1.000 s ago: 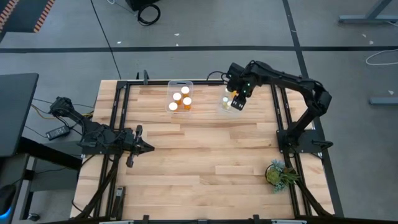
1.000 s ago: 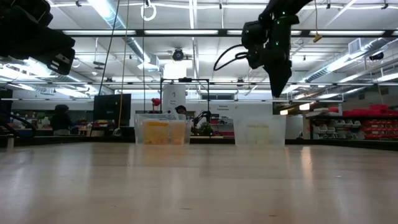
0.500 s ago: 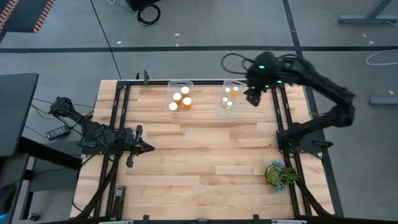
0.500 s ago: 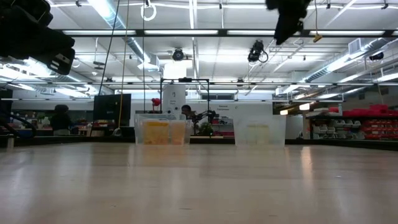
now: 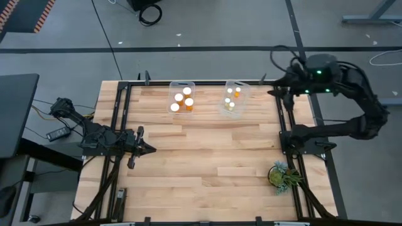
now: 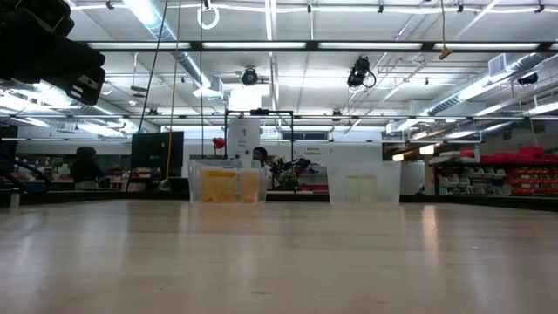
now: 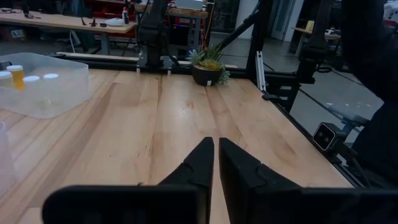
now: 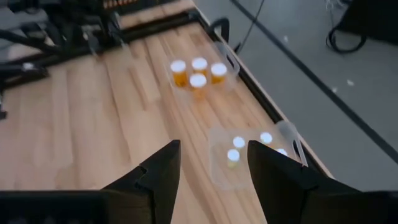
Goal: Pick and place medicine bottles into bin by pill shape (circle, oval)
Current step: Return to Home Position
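Hovering empty, partly open, your right end effector (image 8: 214,152) could clip bins (image 8: 291,135) ahead if swung low; left end effector (image 7: 216,142) sits closed.

The high view looks straight down on the whole desk (image 5: 201,157). The low view sits at desk-top height, facing level toward two clear bins (image 6: 364,170) at the far edge. The left wrist view skims low toward the right edge. The right wrist view looks down from high near the far right corner. All four share the bins.
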### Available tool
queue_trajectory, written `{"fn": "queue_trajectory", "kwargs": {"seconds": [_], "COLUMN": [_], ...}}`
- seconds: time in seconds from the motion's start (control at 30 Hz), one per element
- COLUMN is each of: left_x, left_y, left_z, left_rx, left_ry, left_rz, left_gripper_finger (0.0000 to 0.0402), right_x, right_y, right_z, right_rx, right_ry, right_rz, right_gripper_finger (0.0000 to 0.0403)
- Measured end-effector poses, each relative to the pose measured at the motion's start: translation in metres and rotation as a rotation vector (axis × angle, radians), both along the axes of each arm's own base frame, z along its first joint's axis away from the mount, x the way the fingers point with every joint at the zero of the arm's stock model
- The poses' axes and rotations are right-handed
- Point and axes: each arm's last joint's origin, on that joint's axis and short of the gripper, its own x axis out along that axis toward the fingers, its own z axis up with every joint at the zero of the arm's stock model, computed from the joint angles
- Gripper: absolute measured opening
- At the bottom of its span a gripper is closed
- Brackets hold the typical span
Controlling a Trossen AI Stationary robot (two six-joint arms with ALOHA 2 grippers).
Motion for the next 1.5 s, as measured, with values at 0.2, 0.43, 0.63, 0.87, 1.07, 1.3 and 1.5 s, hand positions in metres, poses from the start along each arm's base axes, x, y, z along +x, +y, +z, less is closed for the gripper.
{"fn": "queue_trajectory", "kwargs": {"seconds": [0.2,0.43,0.63,0.87,1.07,1.3,1.5], "left_x": [0.000,0.000,0.000,0.000,0.000,0.000,0.000], "left_y": [0.000,0.000,0.000,0.000,0.000,0.000,0.000], "left_z": [0.000,0.000,0.000,0.000,0.000,0.000,0.000], "left_rx": [0.000,0.000,0.000,0.000,0.000,0.000,0.000], "left_ry": [0.000,0.000,0.000,0.000,0.000,0.000,0.000], "left_rz": [0.001,0.000,0.000,0.000,0.000,0.000,0.000], "left_gripper_finger": [0.0023,0.0034,0.0038,0.0029,0.0026,0.0036,0.0030], "right_x": [-0.022,-0.034,-0.036,-0.039,-0.042,-0.037,-0.019], "right_y": [0.013,0.022,0.024,0.030,0.034,0.038,0.042], "right_z": [0.005,-0.020,-0.063,-0.119,-0.152,-0.177,-0.198], "right_rx": [-0.014,-0.015,-0.042,-0.006,0.027,0.078,0.164], "right_ry": [-0.083,-0.175,-0.294,-0.409,-0.477,-0.578,-0.684], "right_rz": [0.030,0.074,0.094,0.190,0.246,0.348,0.432], "right_gripper_finger": [0.0193,0.0193,0.0193,0.0193,0.0192,0.0170,0.0158]}}
